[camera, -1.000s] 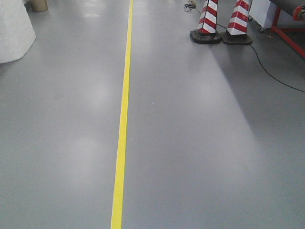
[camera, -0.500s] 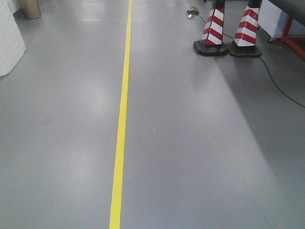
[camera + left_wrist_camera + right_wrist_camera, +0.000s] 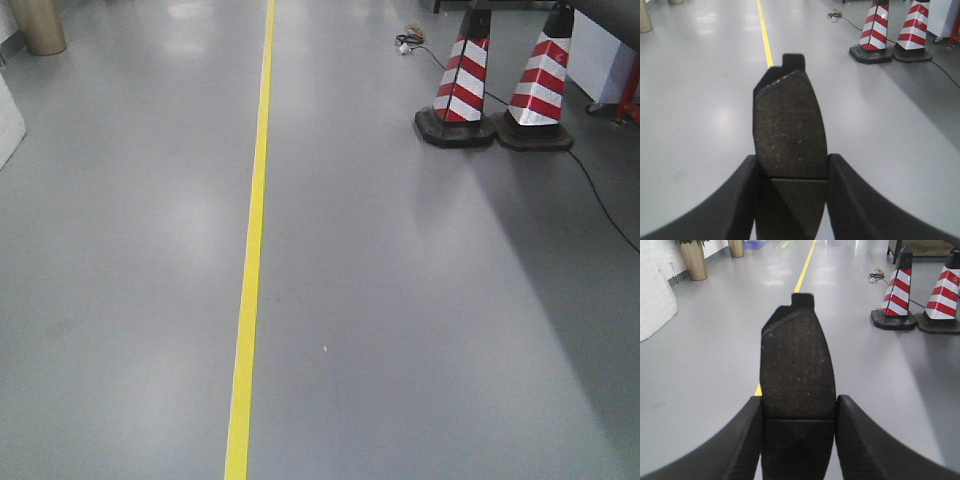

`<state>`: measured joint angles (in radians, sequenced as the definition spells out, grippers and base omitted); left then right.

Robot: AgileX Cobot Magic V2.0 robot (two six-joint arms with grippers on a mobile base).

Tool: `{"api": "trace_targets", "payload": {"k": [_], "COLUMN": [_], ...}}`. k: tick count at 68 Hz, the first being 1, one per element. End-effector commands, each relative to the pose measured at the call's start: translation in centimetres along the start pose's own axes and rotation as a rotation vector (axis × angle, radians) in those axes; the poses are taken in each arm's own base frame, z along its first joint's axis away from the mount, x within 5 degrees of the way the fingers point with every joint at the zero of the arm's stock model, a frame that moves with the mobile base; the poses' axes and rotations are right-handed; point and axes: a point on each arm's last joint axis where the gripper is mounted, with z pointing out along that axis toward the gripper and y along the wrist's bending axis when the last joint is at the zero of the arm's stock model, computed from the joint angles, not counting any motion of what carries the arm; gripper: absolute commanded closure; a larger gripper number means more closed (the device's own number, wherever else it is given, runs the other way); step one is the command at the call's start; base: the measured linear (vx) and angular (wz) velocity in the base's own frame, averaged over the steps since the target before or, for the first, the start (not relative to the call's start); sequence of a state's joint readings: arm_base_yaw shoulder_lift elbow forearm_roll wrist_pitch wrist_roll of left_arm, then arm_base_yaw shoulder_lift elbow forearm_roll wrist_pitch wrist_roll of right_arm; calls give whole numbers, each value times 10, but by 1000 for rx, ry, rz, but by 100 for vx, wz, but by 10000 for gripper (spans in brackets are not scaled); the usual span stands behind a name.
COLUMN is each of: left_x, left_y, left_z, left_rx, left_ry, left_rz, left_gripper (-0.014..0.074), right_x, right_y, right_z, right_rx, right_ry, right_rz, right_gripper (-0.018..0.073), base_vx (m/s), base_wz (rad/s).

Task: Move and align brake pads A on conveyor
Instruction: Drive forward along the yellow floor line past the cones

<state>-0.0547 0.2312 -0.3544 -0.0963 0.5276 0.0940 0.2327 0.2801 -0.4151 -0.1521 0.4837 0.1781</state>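
Note:
My left gripper (image 3: 791,172) is shut on a brake pad (image 3: 788,130), a dark grey-brown oblong with a cross groove and a darker backing plate, held out above the grey floor. My right gripper (image 3: 798,410) is shut on a second brake pad (image 3: 797,365) in the same way. Both pads stick forward from between the black fingers. The conveyor is out of view. No gripper or arm shows in the front view.
A yellow floor line (image 3: 252,240) runs ahead over the grey floor. Two red-and-white cones (image 3: 462,85) (image 3: 538,92) stand at the far right with a black cable (image 3: 600,200). A tan planter (image 3: 694,260) and a white wrapped object (image 3: 655,295) stand at the left.
The front view has shifted: the cones, the planter and the floor have slid down in the picture, the cones also to the right and the planter to the left, as the base moves forward.

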Motion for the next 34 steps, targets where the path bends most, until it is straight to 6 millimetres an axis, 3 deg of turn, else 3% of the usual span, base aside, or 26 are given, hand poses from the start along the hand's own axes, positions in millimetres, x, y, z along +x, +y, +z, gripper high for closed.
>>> {"api": "trace_targets", "payload": {"k": [1,34], "left_x": [-17,-17], "left_y": [0,0], "left_z": [-3,-3], "left_rx": [0,0], "left_ry": [-116,-116], "left_rz": [-7,-7], "left_gripper": [603,603], "right_x": [-19,-19], "right_y": [1,1], "right_z": [-3,-3], "right_rx": [-13,-13], "right_ry": [-125,-125], "right_rz": [-14,-14], "right_gripper": [564,564], "base_vx": [76,77], "base_wz": [2,7]}}
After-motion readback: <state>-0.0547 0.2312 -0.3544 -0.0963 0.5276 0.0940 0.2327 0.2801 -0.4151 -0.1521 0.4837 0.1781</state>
